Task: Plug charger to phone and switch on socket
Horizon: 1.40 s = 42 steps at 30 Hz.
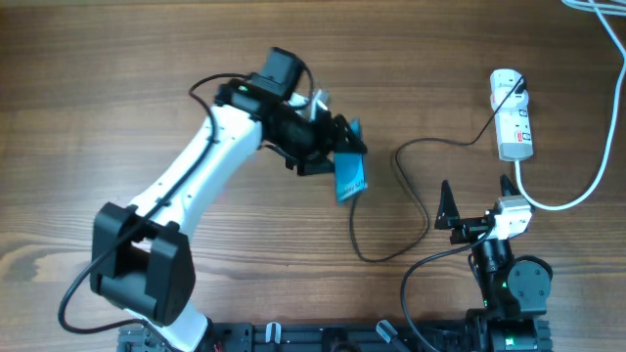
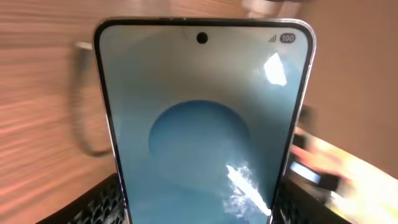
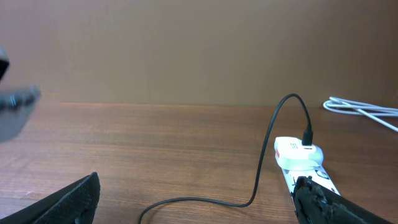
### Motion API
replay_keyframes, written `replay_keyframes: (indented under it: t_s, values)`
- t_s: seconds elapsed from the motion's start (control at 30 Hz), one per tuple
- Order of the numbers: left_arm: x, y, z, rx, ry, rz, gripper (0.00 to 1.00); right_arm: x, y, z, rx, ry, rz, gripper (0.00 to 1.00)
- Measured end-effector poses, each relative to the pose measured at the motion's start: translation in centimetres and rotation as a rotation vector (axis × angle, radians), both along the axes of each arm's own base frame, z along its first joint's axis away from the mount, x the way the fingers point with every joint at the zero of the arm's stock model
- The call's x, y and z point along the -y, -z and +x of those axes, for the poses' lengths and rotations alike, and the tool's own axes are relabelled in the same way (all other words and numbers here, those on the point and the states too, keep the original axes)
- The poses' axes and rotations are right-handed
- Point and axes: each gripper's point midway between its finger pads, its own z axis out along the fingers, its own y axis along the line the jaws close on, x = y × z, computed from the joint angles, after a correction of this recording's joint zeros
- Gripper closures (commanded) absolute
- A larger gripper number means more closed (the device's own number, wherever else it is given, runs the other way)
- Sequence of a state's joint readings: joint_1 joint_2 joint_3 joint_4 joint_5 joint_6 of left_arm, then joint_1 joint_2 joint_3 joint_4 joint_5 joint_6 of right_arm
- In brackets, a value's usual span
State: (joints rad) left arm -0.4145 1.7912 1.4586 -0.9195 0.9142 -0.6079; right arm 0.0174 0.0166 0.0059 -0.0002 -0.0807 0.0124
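1. The left gripper [image 1: 342,156] is clamped on the phone [image 1: 352,180], whose cyan screen fills the left wrist view.
2. The right gripper [image 1: 478,203] stands wide open and empty. The phone lies at its 9 o'clock, well apart.
3. The socket [image 1: 513,115] lies near, at 1 o'clock of the right gripper.
4. The charger [image 3: 307,137] runs from the socket and loops to the phone's lower edge. Whether its tip is seated cannot be told.

We see the phone [image 1: 350,179], its screen cyan-blue, held tilted near the middle. The charger [image 3: 292,95], a thin black cable, is plugged into the white socket [image 1: 513,115] at far right. It loops leftward to the phone's lower edge, and we cannot tell whether it is connected there.
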Motion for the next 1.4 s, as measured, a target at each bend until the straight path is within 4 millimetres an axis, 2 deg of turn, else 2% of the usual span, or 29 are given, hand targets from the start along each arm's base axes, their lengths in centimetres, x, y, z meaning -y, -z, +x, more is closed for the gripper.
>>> replay_keyframes:
  t_s: [0.2,0.33,0.6,0.73,0.93,1.4]
  values:
    - [-0.5,-5.5,0.5,-0.084,0.025,-0.333,0.33,0.0,0.0,0.0,0.000,0.000,0.000,0.00]
    - [-1.7,-7.1,1.0,-0.179,-0.015,-0.410,0.35,0.0,0.0,0.0,0.000,0.000,0.000,0.00]
    - [-4.3,-8.0,2.7,-0.391,-0.161,-0.428,0.37,0.0,0.0,0.0,0.000,0.000,0.000,0.00]
    - [-4.8,-8.1,3.0,-0.445,-0.194,-0.426,0.37,0.0,0.0,0.0,0.000,0.000,0.000,0.00]
    - [-5.3,-8.1,3.4,-0.516,-0.237,-0.415,0.44,0.0,0.0,0.0,0.000,0.000,0.000,0.00]
    - [-6.8,-8.2,4.8,-0.517,-0.291,-0.429,0.42,0.0,0.0,0.0,0.000,0.000,0.000,0.00]
